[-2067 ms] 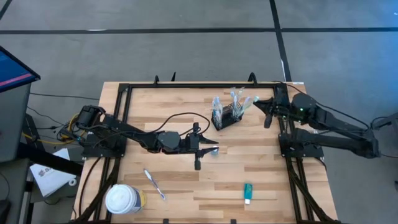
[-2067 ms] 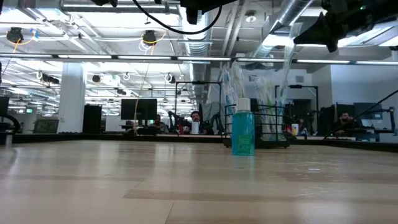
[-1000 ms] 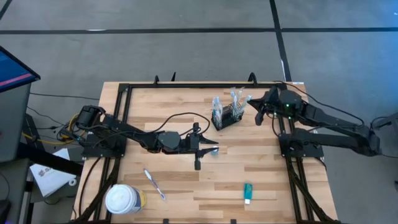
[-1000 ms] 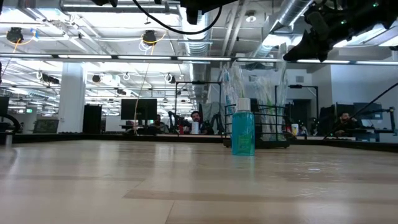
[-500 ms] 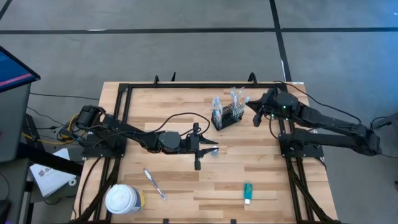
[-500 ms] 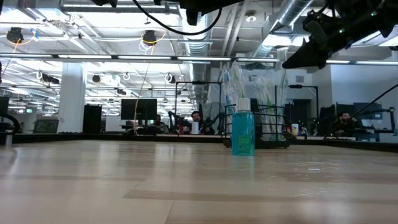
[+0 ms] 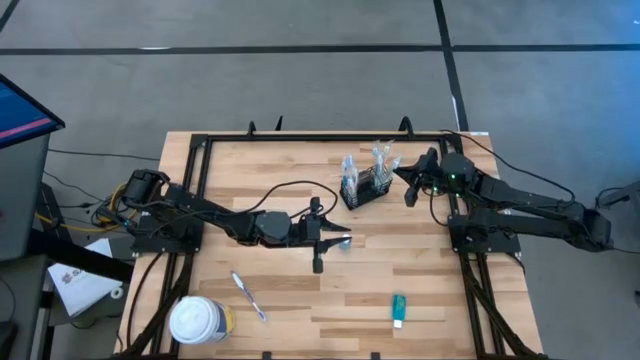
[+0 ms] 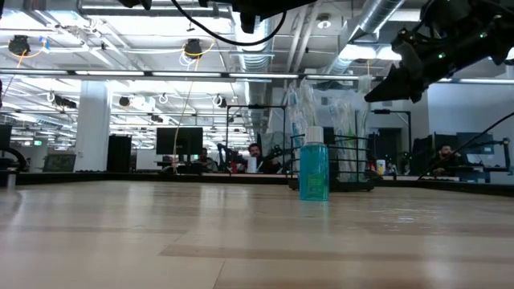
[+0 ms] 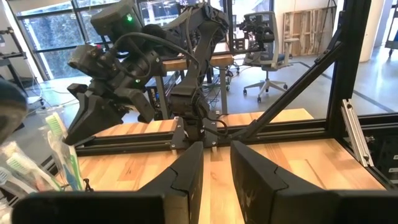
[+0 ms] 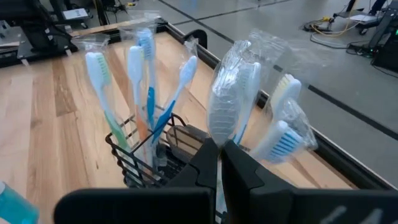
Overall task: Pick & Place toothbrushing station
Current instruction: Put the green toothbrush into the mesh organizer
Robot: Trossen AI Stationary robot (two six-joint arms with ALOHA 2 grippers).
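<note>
The black wire-mesh caddy of the toothbrushing station stands on its base at the table's far middle. Blue, green and white toothbrushes and plastic-wrapped ones stand upright in it. My right gripper is shut and hovers just right of the caddy, at the height of the wrapped brush heads; it points slightly down at them. My left gripper is held level over the table's middle, its fingers a little apart with nothing between them. A teal bottle with a white cap stands on the table below its tip.
A loose toothbrush and a white-lidded round tub are at the near left. A small teal tube lies at the near right. A black metal frame borders the table.
My right gripper has come down and a little toward the caddy, staying shut and pointed at the wrapped toothbrushes. The caddy and the bottle have not moved.
</note>
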